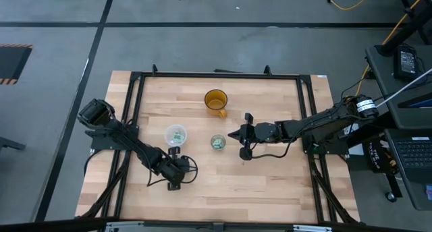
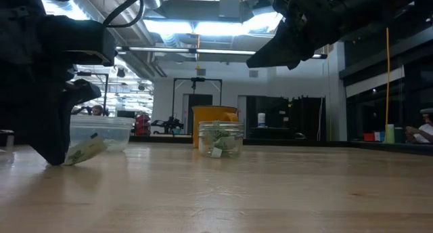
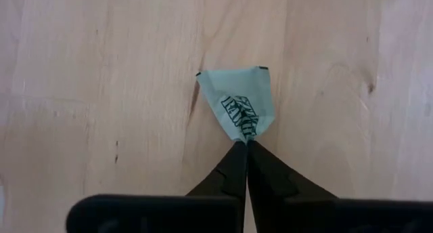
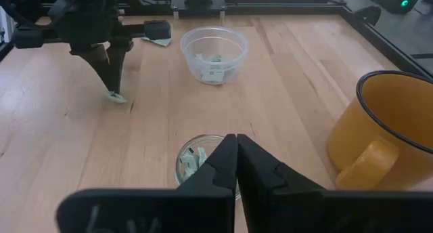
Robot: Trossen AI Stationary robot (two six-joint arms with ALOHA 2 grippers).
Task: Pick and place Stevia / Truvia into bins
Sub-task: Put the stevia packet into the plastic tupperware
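A pale green Stevia sachet (image 3: 235, 97) lies on the wooden table near its front left, and my left gripper (image 3: 242, 145) is shut on it, hidden under it in the high view (image 1: 174, 183). The clear plastic bin (image 1: 175, 134) holds several sachets. The smaller silvery bin (image 1: 217, 142) beside it also holds some. My right gripper (image 4: 237, 141) hangs shut with nothing in it, above the table just right of the small bin (image 4: 191, 162). My left gripper pinches the sachet's near end (image 3: 243, 131) between its two fingertips, where the paper bunches to a point. The fingers come from above, slanting down. The sachet's pinched end is at the table, and its free end (image 2: 97, 145) tilts up.
An amber mug (image 1: 216, 100) with a handle stands toward the table's far side, behind the two bins. Another sachet (image 4: 160, 41) lies by the black frame rail beyond the left arm. Bare wood stretches along the table's near side and right half.
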